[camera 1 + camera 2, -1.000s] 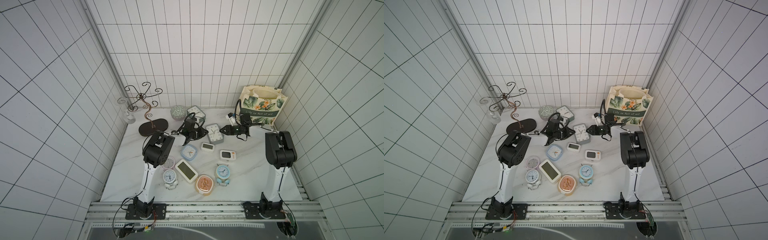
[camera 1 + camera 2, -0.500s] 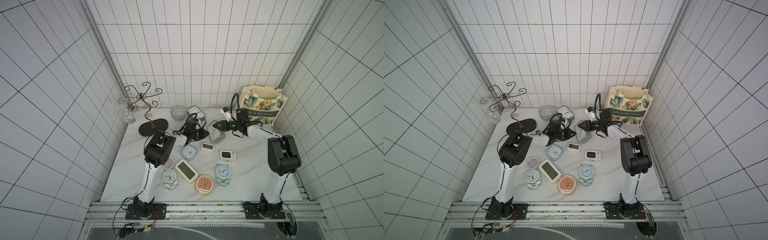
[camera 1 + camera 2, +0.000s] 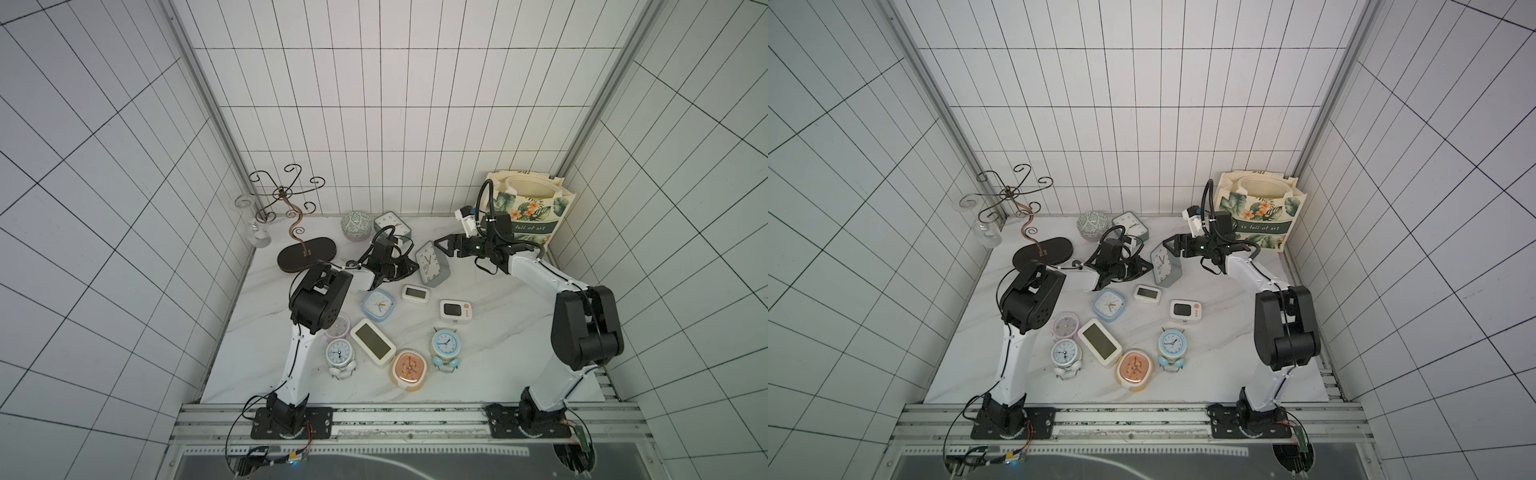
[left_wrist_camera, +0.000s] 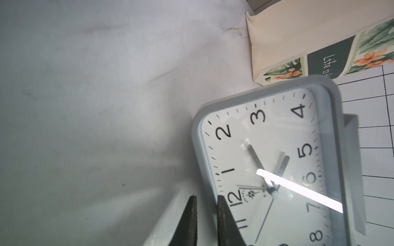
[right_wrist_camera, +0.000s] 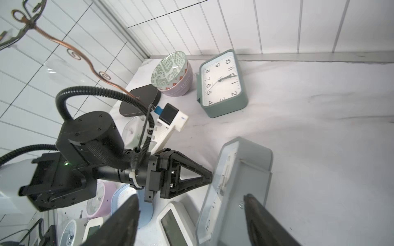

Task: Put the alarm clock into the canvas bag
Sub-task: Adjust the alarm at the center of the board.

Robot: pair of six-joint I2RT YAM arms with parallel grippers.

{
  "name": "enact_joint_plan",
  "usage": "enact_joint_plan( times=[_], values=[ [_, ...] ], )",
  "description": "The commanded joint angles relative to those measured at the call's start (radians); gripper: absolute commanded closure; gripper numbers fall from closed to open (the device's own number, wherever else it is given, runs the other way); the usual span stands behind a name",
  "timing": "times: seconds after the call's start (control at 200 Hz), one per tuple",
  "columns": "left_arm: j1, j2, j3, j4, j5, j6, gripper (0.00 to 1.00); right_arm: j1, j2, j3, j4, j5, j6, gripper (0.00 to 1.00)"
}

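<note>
Marble tabletop [image 3: 498,332], alarm clock [image 3: 430,264] clear of spread right hand [image 3: 441,247]

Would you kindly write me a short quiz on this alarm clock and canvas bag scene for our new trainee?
1. True or false: the right gripper is shut on the light grey square alarm clock.
2. How is the canvas bag placed? A lying flat; B upright in the back corner on the right arm's side; C upside down.
3. Fill in: the ___ gripper pinches that clock's rim.
Key: 1 false, its jaws stand wide apart; 2 B; 3 left, the left gripper.
</note>
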Motion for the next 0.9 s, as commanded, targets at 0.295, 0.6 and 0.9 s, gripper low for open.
enact_joint_plan(
  times=[0.295,0.6,0.9],
  values=[
    [-0.001,0.037,0.017,-0.023,0.003,0.016,0.82,-0.036,0.093,-0.075,-0.027,-0.031,0.041,0.15],
    [0.001,0.003,0.005,-0.022,0.006,0.020,0.81,0.058,0.010,-0.109,-0.026,0.121,0.049,0.00],
    [-0.006,-0.068,-0.022,-0.023,-0.004,0.032,0.81,0.092,0.005,-0.141,-0.017,0.142,0.055,0.00]
  ],
)
